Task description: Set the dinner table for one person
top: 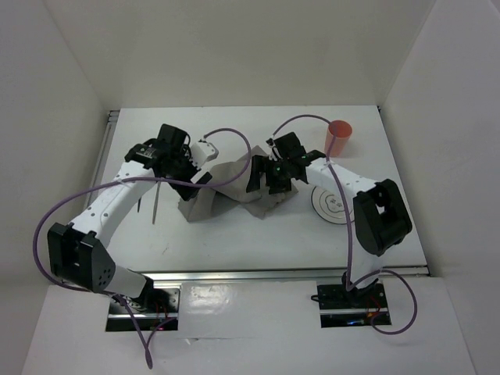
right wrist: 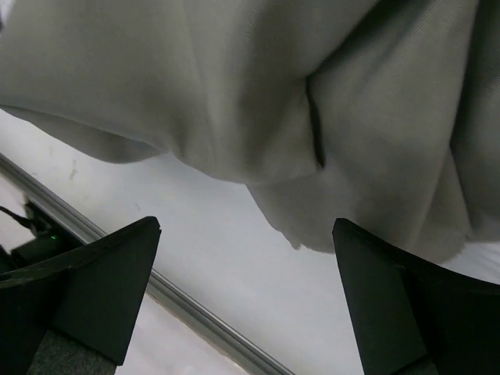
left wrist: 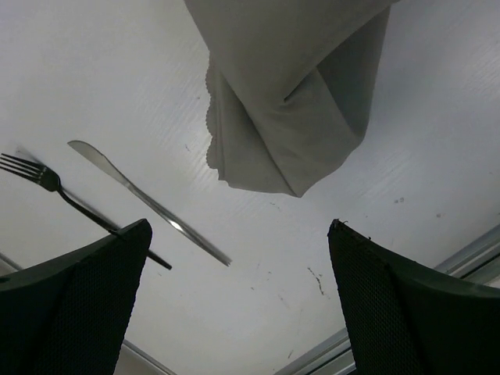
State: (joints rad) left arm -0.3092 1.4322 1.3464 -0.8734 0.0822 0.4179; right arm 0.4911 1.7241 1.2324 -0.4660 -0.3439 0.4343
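The white table (top: 234, 238) fills the floor of the white-walled bay and carries everything. At its middle lies a grey cloth placemat (top: 205, 199), rumpled and folded over itself rather than flat. To the right is a white plate (top: 326, 205) with a ring pattern, partly under the right arm. A salmon-red cup (top: 339, 137) stands upright at the far right. Left of the placemat lie a knife (top: 155, 205) and, just beside it, a fork (top: 139, 207). The left claw (left wrist: 238, 226) is spread, pinching nothing, over the placemat's corner. The right claw (right wrist: 246, 226) is also spread, close over the cloth folds.
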